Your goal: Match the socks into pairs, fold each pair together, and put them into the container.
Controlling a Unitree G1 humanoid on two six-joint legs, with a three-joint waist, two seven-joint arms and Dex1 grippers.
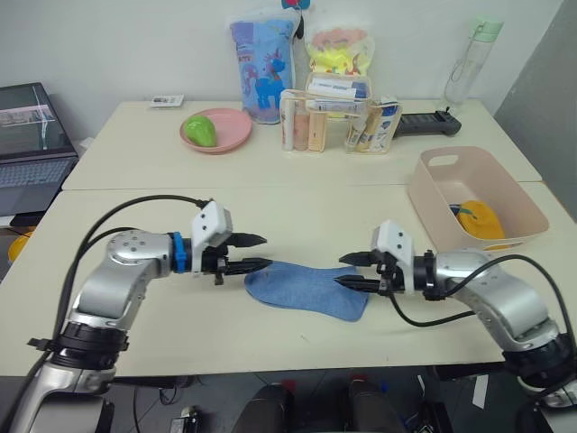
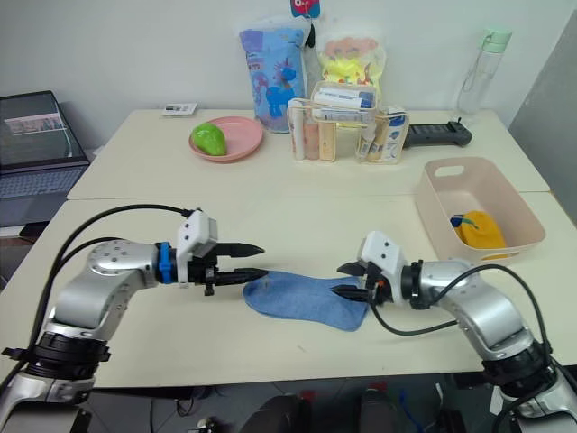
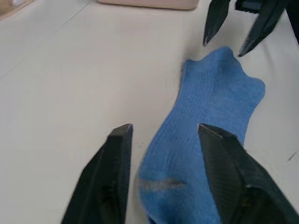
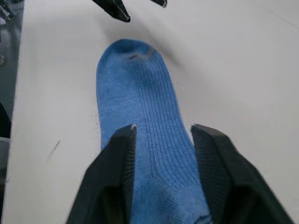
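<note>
Sock [image 1: 306,289], light blue, lies flat near the desk's [image 1: 180,334] front edge, between two grippers. Left gripper [image 1: 255,253] hovers at one end, jaws open, holding nothing; right gripper [image 1: 353,270] is at the other end, jaws open astride it, not clamped. Farther right, by the desk's right edge, the container [image 1: 442,212] holds a yellow pair [image 1: 480,219].

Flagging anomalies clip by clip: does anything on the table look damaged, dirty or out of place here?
One thing: the light blue sock, lying flat between the open left gripper and open right gripper, has a small dark smudge at its toe end. Yellow fabric already sits in the pink container. Nothing else stands out.
</note>
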